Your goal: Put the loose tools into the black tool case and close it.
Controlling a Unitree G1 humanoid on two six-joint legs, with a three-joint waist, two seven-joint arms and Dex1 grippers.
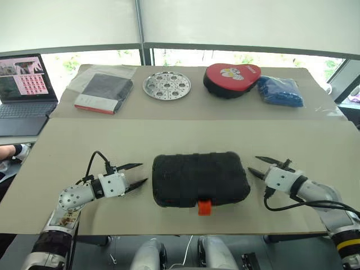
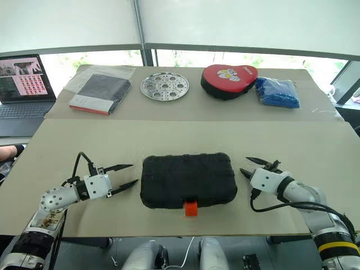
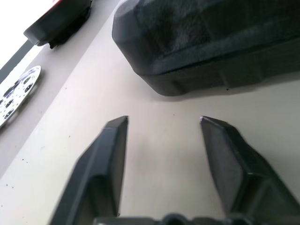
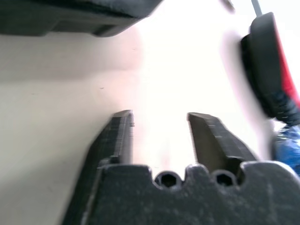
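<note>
The black tool case (image 1: 199,178) lies shut at the middle of the near table, its small orange latch (image 1: 204,207) on the front edge facing me. No loose tools show on the table. My left gripper (image 1: 138,174) hovers just left of the case, open and empty, its tips pointing at the case's left end. On the other side my right gripper (image 1: 256,166) stands open and empty, a short gap from the case's right end. The left wrist view shows the case's rounded corner (image 3: 187,51) beyond the spread fingers (image 3: 110,154).
At the back lie a flat dark packet with a red edge (image 1: 104,93), a round perforated metal disc (image 1: 166,85), a red-and-black heart-shaped pouch (image 1: 231,79) and a blue bag (image 1: 280,90). A laptop (image 1: 25,90) sits at the far left.
</note>
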